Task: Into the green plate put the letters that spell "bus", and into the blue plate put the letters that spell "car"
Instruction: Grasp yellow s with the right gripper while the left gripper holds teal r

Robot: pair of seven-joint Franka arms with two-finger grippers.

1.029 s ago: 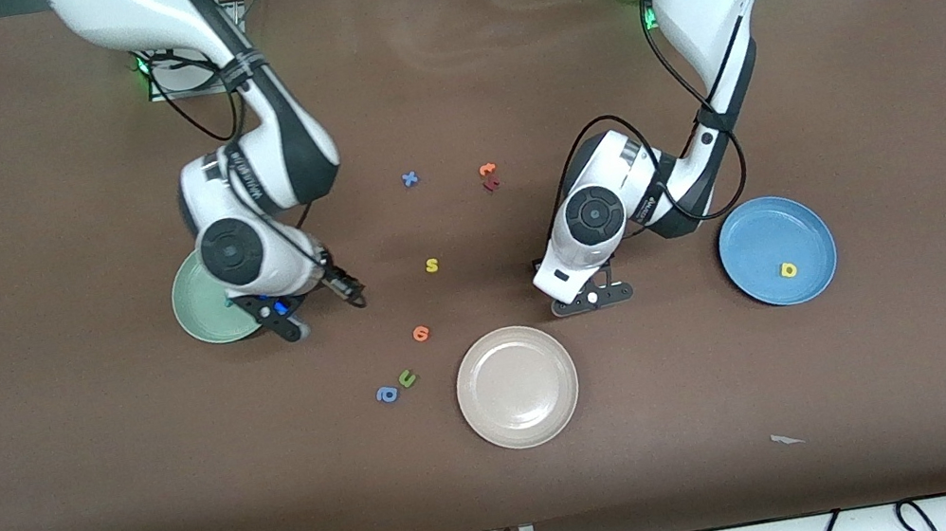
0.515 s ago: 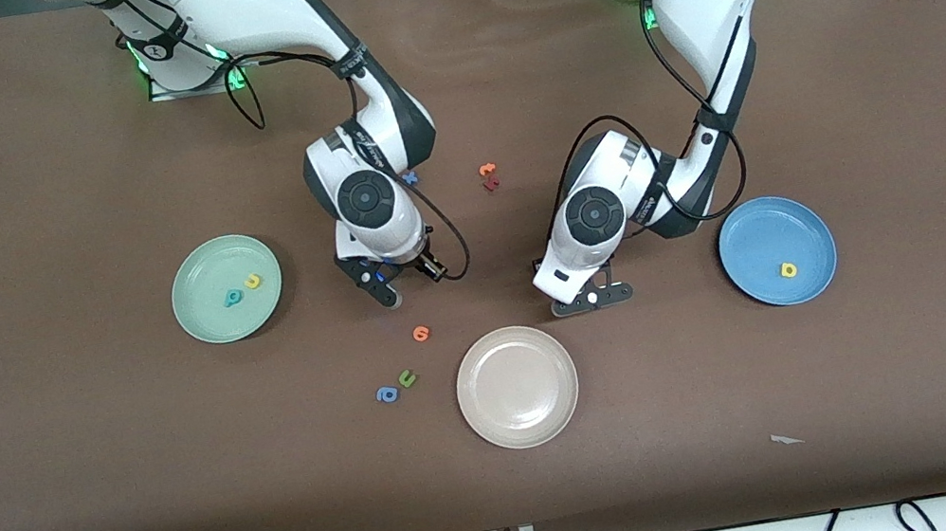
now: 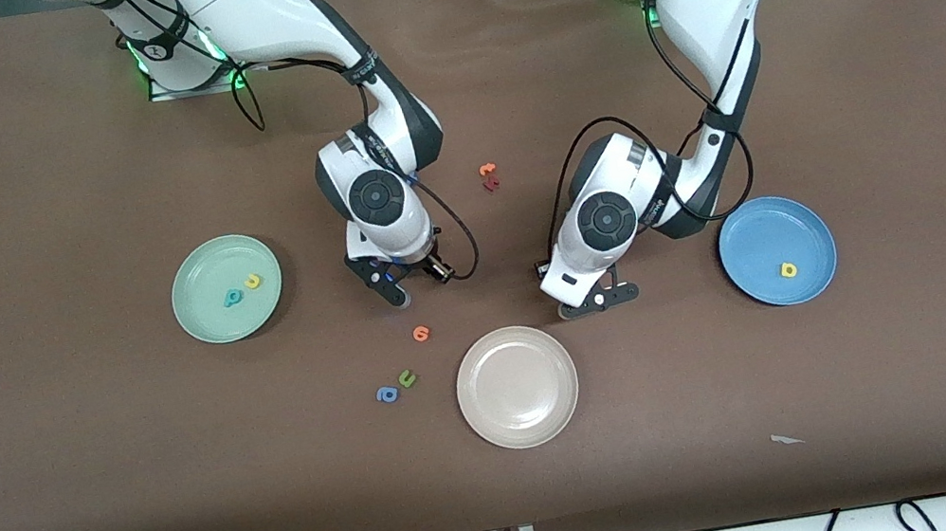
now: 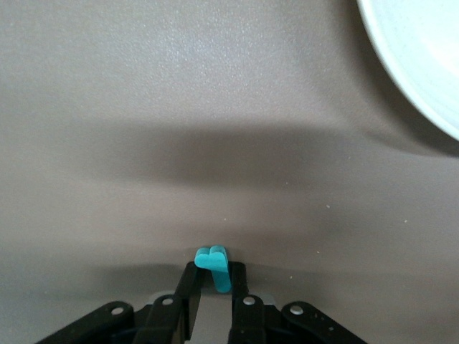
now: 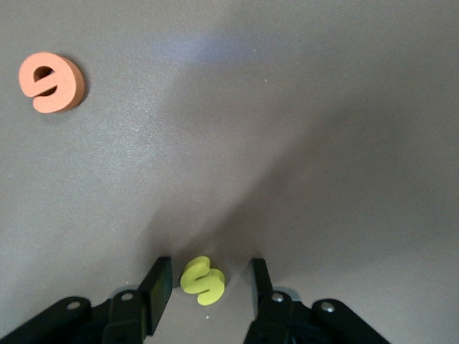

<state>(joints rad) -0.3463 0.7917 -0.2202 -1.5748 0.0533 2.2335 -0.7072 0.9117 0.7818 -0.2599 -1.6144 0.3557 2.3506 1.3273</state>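
The pale green plate (image 3: pixel 203 320) holds a teal b (image 3: pixel 231 297) and a yellow-orange u (image 3: pixel 253 282). On the blue plate (image 3: pixel 751 233) lies a yellow a (image 3: pixel 788 269). My right gripper (image 3: pixel 401 295) (image 5: pixel 208 281) is low on the table between the green plate and the left arm, open, its fingers (image 5: pixel 159 283) on either side of the yellow s (image 5: pixel 202 279); the arm hides the s in the front view. My left gripper (image 3: pixel 599 300) (image 4: pixel 213 271) is shut on a small teal letter (image 4: pixel 214 264) seen edge-on, low over bare table beside the beige plate.
A beige-white plate (image 3: pixel 525 430) (image 4: pixel 401 64) sits nearer the front camera than both grippers. An orange round letter (image 3: pixel 421 333) (image 5: pixel 51 82) lies close to the right gripper. A green u (image 3: pixel 406 378) and blue a (image 3: pixel 386 394) lie nearer the camera. Orange and dark red letters (image 3: pixel 489 176) lie between the arms.
The right arm swung from the green plate over to the yellow s, came down and narrowed its jaws around it. The left gripper stayed in place, still holding the teal letter.
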